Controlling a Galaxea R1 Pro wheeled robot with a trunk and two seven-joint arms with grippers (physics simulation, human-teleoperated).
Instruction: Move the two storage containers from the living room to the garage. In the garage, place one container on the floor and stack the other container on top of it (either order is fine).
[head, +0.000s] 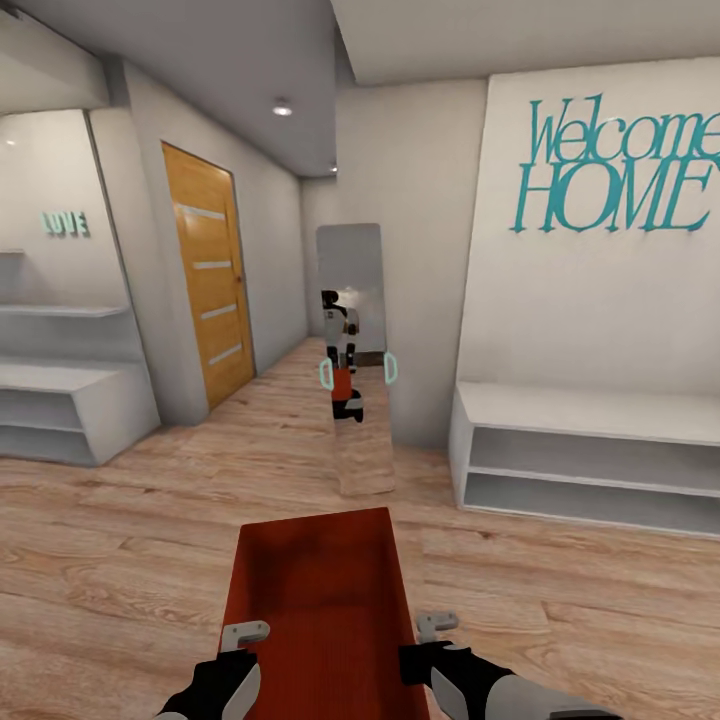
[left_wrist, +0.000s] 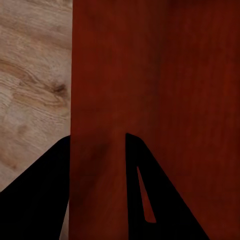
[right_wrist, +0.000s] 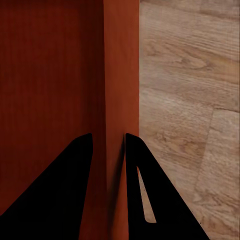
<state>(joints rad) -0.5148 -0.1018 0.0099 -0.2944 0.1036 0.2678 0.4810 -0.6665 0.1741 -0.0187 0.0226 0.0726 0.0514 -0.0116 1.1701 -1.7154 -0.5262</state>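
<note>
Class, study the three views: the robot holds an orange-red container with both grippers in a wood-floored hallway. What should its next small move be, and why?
Probably roll forward, keeping both grips closed. The storage container is clamped by the left gripper and right gripper, each on a side wall, over light wood-plank floor, not garage concrete. A corridor runs ahead between the wooden door and the mirror.

Head camera high, facing forward and down hallway toward mirror (head: 350, 330); storage container (head: 318, 600) near bottom edge. Left wrist camera very close on container's left wall (left_wrist: 97, 100); right wrist camera close on right wall (right_wrist: 121, 90). All three share container and wood-plank floor (head: 120, 560)
</note>
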